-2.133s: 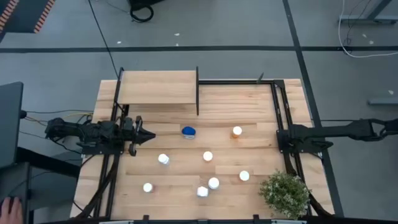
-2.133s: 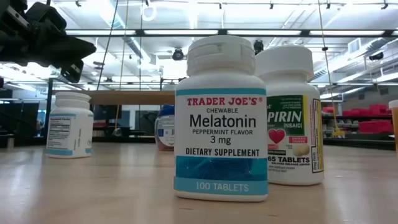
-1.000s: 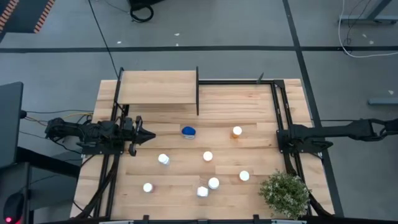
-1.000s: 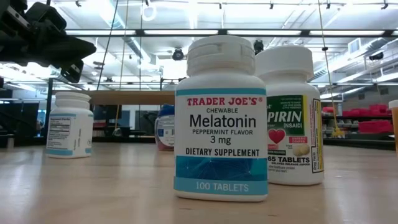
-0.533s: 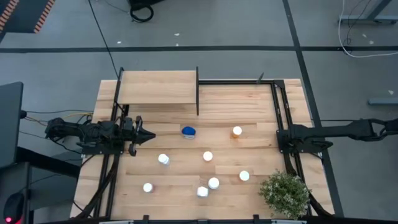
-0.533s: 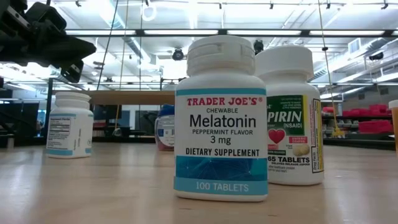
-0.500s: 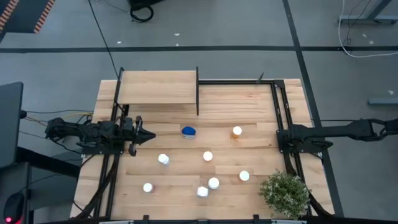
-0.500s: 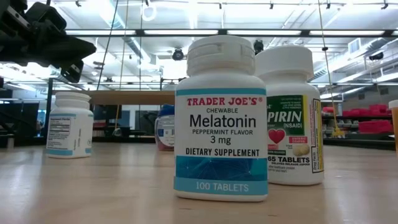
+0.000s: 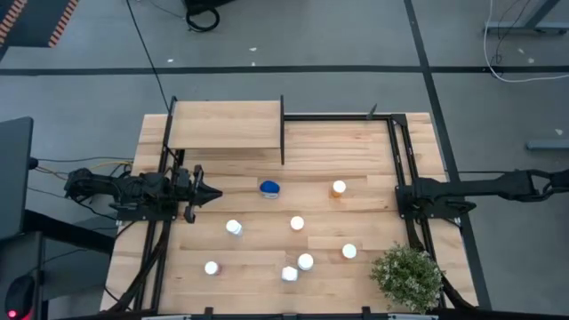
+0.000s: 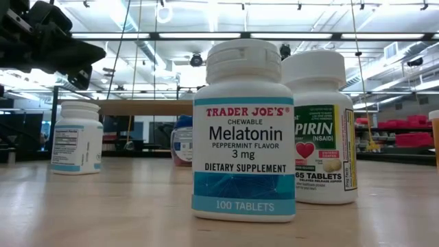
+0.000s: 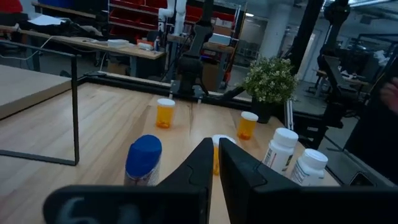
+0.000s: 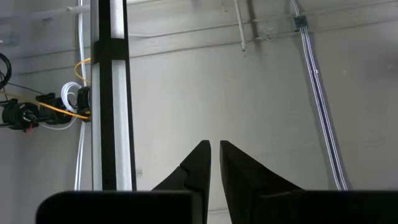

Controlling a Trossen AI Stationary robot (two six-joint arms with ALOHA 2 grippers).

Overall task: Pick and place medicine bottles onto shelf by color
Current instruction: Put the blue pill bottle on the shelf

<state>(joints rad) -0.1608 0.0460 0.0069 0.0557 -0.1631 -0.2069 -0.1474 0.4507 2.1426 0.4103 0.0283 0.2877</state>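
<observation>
Your left gripper [image 9: 212, 194] hangs closed and empty at the table's left edge, so open it wide before reaching for the blue-topped bottle [image 9: 269, 188] mid-table, just below the shelf [image 9: 225, 124].

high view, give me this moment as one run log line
left end effector: shut, empty, left table edge | right end effector: slightly open, empty, right edge | medicine bottles: all on table | shelf: bare

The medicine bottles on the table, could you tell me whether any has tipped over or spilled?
Nothing stands out. The medicine bottles stand upright and capped, scattered apart on the table, and nothing is spilled. The shelf holds none yet.
</observation>
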